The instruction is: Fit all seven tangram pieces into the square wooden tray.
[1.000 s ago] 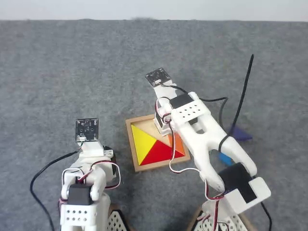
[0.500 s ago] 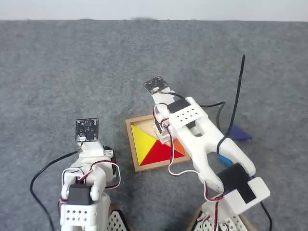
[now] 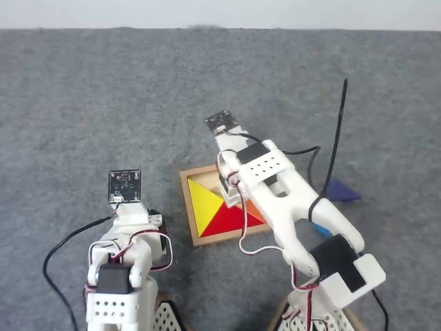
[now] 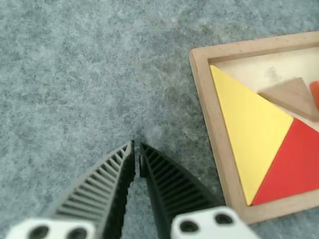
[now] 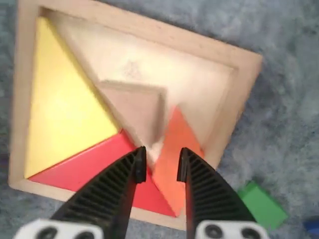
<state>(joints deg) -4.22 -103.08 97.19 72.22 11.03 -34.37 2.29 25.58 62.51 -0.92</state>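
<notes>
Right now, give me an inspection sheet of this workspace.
Surface: grey mat, flat.
Job's things: wooden tray holds yellow triangle, red triangle, orange piece, wood-coloured triangle; green piece, blue piece, purple piece lie outside on the mat.
Clutter: nothing seen.
Tools: left tool shut, over the mat beside the tray; right tool open, over the tray, holding nothing.
Cables: black cable arcs beside the right arm; another loops by the left arm.
Surroundings: pale strip beyond the mat.
</notes>
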